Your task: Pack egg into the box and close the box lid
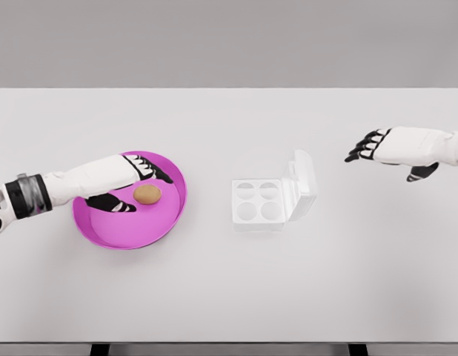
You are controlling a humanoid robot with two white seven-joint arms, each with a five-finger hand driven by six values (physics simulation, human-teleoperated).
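Note:
A brown egg (147,194) lies in a magenta plate (166,221) on the left of the white table. My left hand (138,183) hovers over the plate, fingers above the egg and thumb below-left of it, spread around the egg without closing on it. A white egg box (258,202) with four empty cups sits mid-table, its lid (303,182) standing open on the right side. My right hand (368,146) hangs at the right, well away from the box, fingers relaxed and holding nothing.
The white table (229,289) fills most of the view, with its front edge near the bottom of the picture and a grey wall behind.

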